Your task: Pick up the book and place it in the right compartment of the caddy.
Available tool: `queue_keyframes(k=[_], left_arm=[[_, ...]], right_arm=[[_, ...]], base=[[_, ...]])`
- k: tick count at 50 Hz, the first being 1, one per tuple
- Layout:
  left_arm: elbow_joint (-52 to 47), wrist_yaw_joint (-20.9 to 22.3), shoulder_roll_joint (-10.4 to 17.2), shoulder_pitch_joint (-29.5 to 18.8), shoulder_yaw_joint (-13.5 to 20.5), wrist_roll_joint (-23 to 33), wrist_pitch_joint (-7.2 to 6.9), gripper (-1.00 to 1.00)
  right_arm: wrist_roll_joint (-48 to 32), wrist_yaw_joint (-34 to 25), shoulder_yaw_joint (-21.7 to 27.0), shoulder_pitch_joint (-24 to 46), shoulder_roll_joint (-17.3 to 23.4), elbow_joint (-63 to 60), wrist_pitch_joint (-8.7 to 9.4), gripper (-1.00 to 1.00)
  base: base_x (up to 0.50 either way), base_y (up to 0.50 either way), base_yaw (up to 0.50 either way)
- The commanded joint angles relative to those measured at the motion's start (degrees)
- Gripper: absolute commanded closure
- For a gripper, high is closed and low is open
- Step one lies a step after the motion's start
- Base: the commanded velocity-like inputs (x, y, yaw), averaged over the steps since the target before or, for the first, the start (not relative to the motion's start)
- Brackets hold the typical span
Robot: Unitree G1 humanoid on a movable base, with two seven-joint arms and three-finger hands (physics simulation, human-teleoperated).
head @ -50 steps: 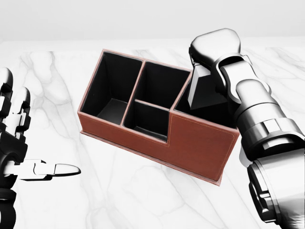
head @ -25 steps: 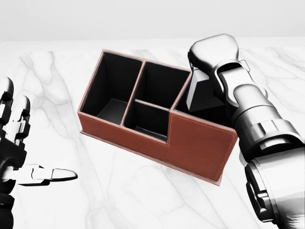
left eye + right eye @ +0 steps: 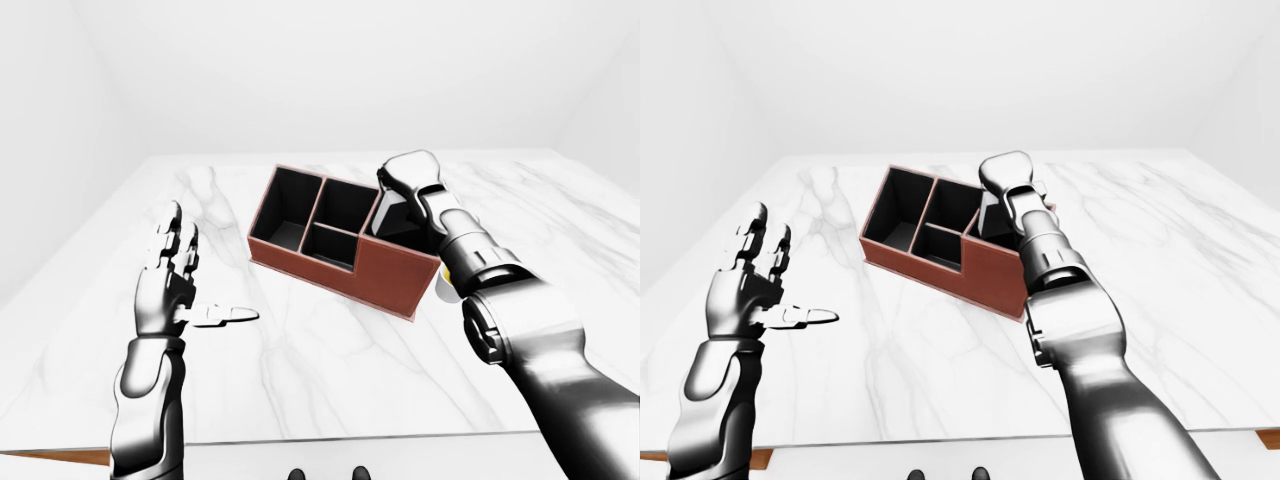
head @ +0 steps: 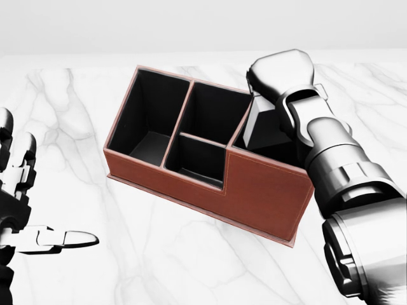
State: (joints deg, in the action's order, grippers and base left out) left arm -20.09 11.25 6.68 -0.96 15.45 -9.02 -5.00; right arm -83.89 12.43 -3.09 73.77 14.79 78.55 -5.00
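Note:
The brown caddy [image 4: 267, 197] stands on the white marble table [image 4: 159, 260], in the middle of the head view, with black compartments. My right hand [image 4: 273, 95] reaches down from the right over the caddy's right compartment. It is shut on the dark book [image 4: 264, 127], which hangs tilted, its lower part inside that compartment. The fingers are hidden under the hand. My left hand [image 3: 185, 290] is open and empty, held up well to the left of the caddy.
The caddy's other compartments [image 4: 152, 121] hold nothing. A small yellowish thing [image 3: 443, 272] shows beside the caddy's right end, partly hidden by my right arm. The table's near edge [image 3: 330, 438] runs along the bottom of the left-eye view.
My right hand has moved slightly left and down with the book, which sits deeper in the right compartment. My left hand has drifted down and left.

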Motion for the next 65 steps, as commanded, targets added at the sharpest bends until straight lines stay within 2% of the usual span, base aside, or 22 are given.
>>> queue_keyframes(k=[1,4,15,27,64,65], left_arm=[[-0.71,0.51,-0.23,0.7,0.2,-0.2,0.0,-1.0],[-1.32,0.68,-0.41,1.04,0.07,-0.22,0.0,-1.0],[-2.12,1.19,-0.95,1.94,-0.13,-0.05,0.0,-1.0],[-2.94,1.32,-1.42,2.4,-0.86,0.39,0.0,-1.0],[-1.21,1.49,-1.65,2.47,-1.06,0.88,0.0,-1.0],[-1.13,1.5,-1.63,2.47,-1.13,0.97,0.0,-1.0]], right_arm=[[1.72,4.17,0.93,0.92,-0.09,-0.18,0.0,1.0],[1.6,4.06,0.84,0.51,0.01,-0.09,0.03,1.0],[1.08,3.3,0.96,-0.28,0.04,0.13,2.05,1.0],[-0.72,3.2,0.62,-1.24,-0.3,0.38,4.83,1.0],[-2.65,3.08,1.68,-3.87,-1.49,0.85,5.73,1.0],[-2.7,3.19,1.68,-3.88,-1.44,0.84,5.76,0.87]], base=[[0.0,0.0,0.0],[0.0,0.0,0.0],[0.0,0.0,0.0],[0.0,0.0,0.0],[0.0,0.0,0.0],[0.0,0.0,0.0]])
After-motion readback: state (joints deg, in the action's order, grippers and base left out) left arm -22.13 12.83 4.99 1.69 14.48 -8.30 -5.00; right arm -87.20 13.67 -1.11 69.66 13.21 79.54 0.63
